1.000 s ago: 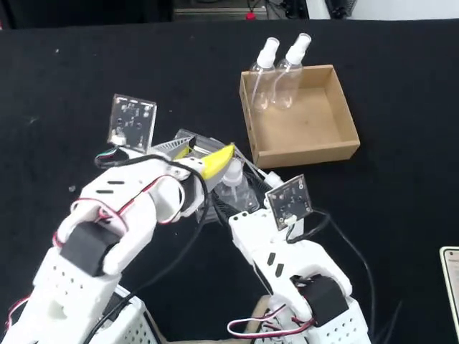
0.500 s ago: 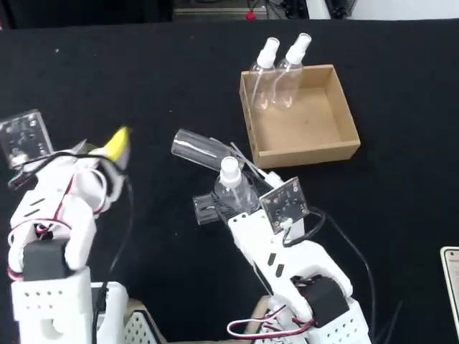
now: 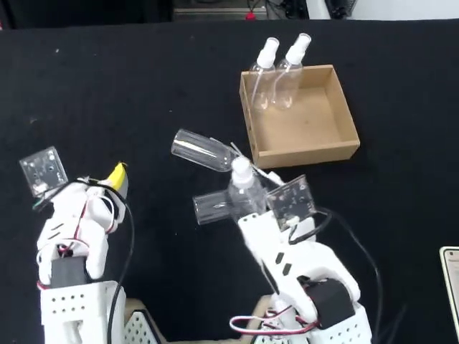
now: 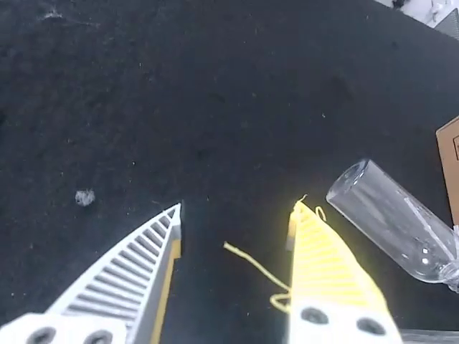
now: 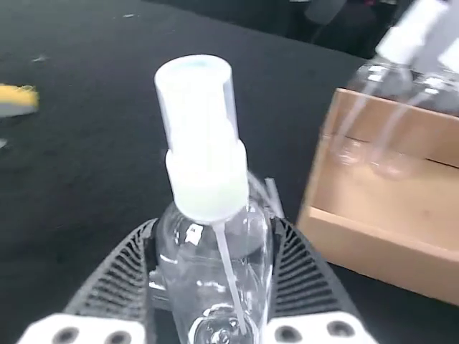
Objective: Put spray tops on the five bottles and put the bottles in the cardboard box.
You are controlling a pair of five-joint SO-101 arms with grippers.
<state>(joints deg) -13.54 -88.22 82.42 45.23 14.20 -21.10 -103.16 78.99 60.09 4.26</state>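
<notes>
1 capped bottle point(image 5: 208, 215) stands clamped in the right hand point(image 5: 213, 228); the left hand point(image 4: 237, 209) is spread apart.

box point(image 3: 305, 153) nr desk point(image 3: 107, 72) far edge, right of ctr | 2 bottles point(image 3: 272, 86) in its far-left corner | lying bottle point(image 3: 203, 150) left of box | topped bottle point(image 3: 244, 190) before that

A black worktop point(image 3: 86, 79) spreads across the scene, matte and flecked with pale lint, including one small grey tuft point(image 4: 84, 197). At its right edge, toward the near side, lies a flat pale-rimmed object point(image 3: 450, 276). Beyond the far edge — a small red item point(image 3: 250, 15) among dark clutter.
</notes>
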